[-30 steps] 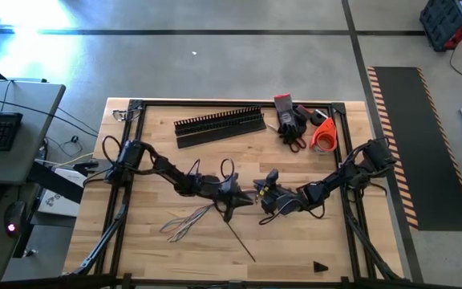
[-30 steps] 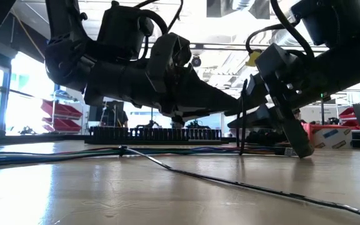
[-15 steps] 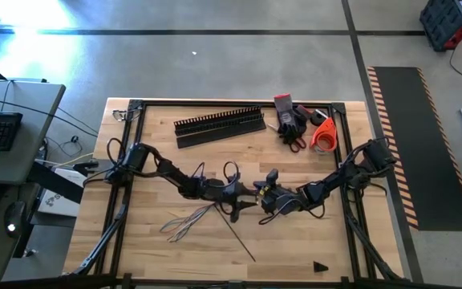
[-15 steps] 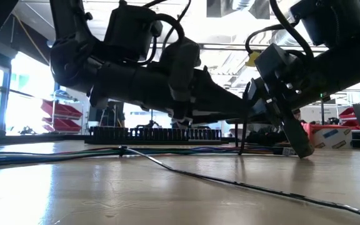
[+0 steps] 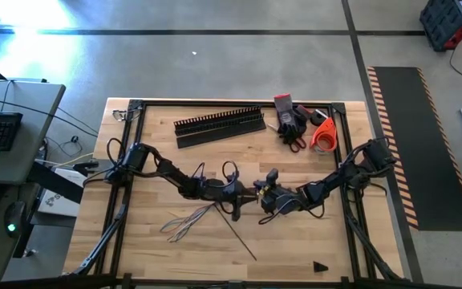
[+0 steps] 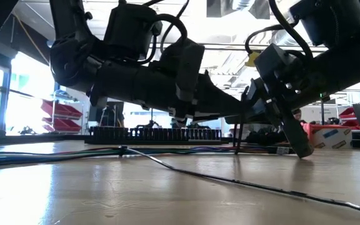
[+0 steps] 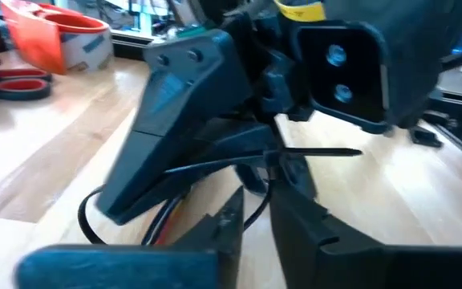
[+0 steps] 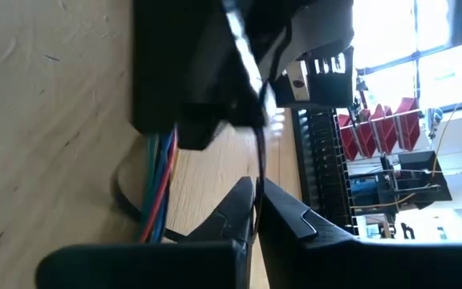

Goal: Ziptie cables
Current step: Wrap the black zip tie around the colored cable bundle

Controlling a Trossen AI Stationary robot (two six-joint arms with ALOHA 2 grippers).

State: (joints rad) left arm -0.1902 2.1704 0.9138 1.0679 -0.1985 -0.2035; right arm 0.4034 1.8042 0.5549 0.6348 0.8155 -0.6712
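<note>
We start with the wooden table [image 5: 159, 257], the largest thing here; at its far side lie a black slotted duct [image 5: 219, 122] and, toward the far right corner, an orange tape roll [image 5: 324, 135]. Both dark arms reach in over the middle and nearly meet. The left gripper [image 5: 241, 198] and the right gripper [image 5: 264, 195] sit just beside each other above the wood

The cables [image 5: 189, 220] lie flat on the table near the front left, fanned at one end and drawn together toward the grippers. We judge them very light, limp and springy: they will sag and splay when lifted, and thin strands may slip from a pinch. The best hold looks to be where the strands run close together, not the fanned ends

Smallest of all is the zip tie [image 7: 295, 154], a thin black strip. In the right wrist view the right gripper's fingers [image 8: 283, 210] are pressed together on a thin black strand that we take for that tie. In the left wrist view the left gripper's fingers [image 7: 303, 221] stand narrowly apart just below the strip, and we cannot tell whether they pinch it. The tie is stiff yet whippy and slick, so we would grip it near its end, squarely
</note>
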